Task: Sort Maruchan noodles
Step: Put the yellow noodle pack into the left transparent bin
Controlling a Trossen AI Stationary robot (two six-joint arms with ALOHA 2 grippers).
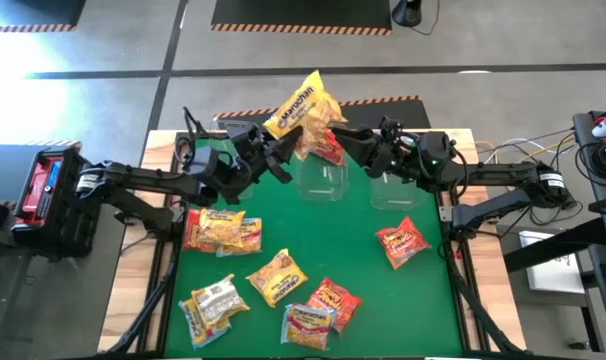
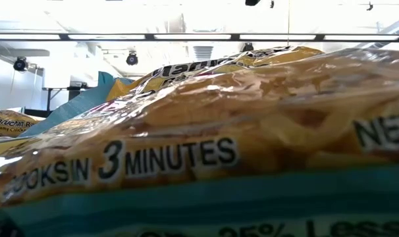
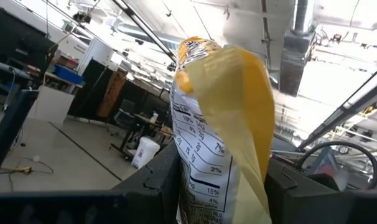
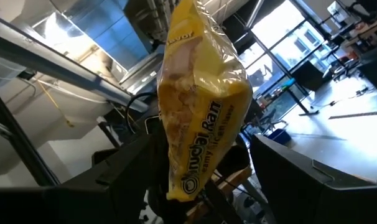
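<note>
The left gripper [image 1: 283,150] pinched a yellow noodle packet [image 1: 303,105] aloft above the middle one of three clear bins [image 1: 323,180], while the right gripper [image 1: 355,140] stood wide beside it. Light, crinkly and slippery, the packet was best gripped by an edge. More packets [image 1: 276,275] littered the green mat [image 1: 373,300] below.

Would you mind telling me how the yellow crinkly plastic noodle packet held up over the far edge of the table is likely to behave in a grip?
The yellow crinkly plastic noodle packet is probably light: the left end effector holds it by one end. Its glossy film may be slippery. The loose flap suggests floppy edges around a stiffer, likely brittle block.
</note>
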